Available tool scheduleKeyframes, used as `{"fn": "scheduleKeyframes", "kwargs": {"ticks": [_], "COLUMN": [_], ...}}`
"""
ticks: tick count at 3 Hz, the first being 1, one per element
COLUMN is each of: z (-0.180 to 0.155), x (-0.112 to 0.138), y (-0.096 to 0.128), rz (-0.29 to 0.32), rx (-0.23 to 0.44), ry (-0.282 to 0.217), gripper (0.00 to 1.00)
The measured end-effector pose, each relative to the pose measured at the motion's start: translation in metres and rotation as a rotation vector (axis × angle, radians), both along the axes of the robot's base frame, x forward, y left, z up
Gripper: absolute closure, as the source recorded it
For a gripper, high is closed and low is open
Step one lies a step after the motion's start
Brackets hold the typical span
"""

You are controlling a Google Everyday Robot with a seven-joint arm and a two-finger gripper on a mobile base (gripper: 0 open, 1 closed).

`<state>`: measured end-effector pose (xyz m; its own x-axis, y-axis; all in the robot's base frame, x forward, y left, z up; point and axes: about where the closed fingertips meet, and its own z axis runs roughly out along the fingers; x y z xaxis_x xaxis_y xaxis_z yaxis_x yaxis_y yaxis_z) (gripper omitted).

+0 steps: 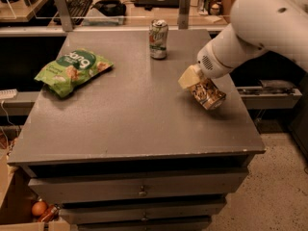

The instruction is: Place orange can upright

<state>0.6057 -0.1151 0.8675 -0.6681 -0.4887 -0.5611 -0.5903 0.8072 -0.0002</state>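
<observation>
Camera view. The gripper [196, 83], cream-coloured at the end of a smooth, rounded white arm, is seen over the right side of the matte grey table [130, 124]. It is clamped around the orange can [210, 95]. The slim metal cylinder is held tilted, lower end down-right, near the table's right edge. An upright white-and-green can [158, 38] is set at the back. A crinkled green snack bag [72, 70] is laid at the left.

Green chip bag [72, 71] left on grey table [134, 129], white-and-green can [158, 38] upright at back
</observation>
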Motion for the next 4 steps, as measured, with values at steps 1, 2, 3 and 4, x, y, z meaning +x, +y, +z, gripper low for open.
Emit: {"fn": "scheduleKeyframes", "kwargs": {"ticks": [1, 2, 3, 4], "z": [0.015, 0.038, 0.058, 0.064], "x": [-0.001, -0.011, -0.026, -0.039], "y": [0.02, 0.037, 0.053, 0.058], "rz": [0.096, 0.211, 0.356, 0.483], "rx": [0.209, 0.414, 0.566, 0.682], "ry": [-0.084, -0.142, -0.225, -0.326], "gripper": [1.0, 1.0, 1.0, 1.0]}}
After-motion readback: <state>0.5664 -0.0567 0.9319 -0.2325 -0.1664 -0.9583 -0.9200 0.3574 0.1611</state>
